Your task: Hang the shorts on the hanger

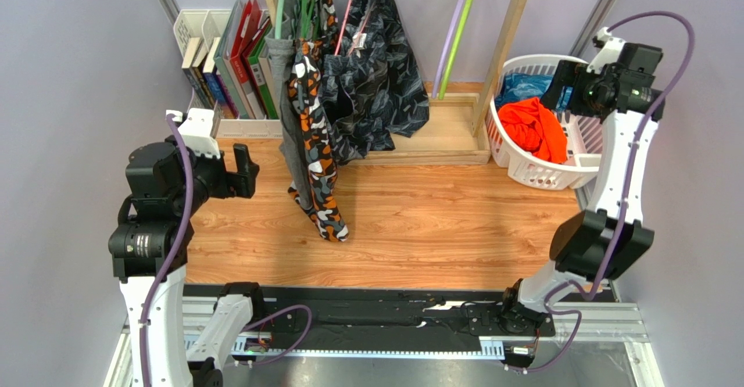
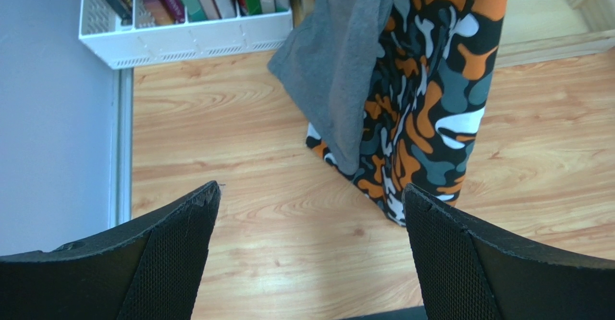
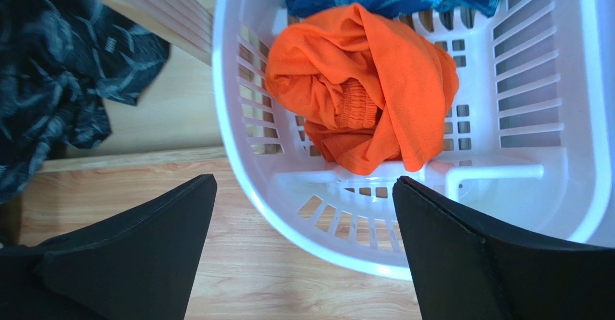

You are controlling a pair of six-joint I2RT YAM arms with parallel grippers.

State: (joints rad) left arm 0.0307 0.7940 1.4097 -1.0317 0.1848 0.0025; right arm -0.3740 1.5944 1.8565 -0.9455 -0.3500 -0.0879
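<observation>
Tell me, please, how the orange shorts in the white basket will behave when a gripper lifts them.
The shorts lie crumpled in soft folds, so they will probably hang limp and unfold when lifted. The thin fabric looks light. A trailing part might catch on the slotted wall of the basket.

Camo garment (image 1: 316,173) and black patterned shorts (image 1: 377,78) hang beside a white book rack (image 2: 188,42)

Wide open and empty: left hand (image 2: 310,190), right hand (image 3: 303,181).
</observation>
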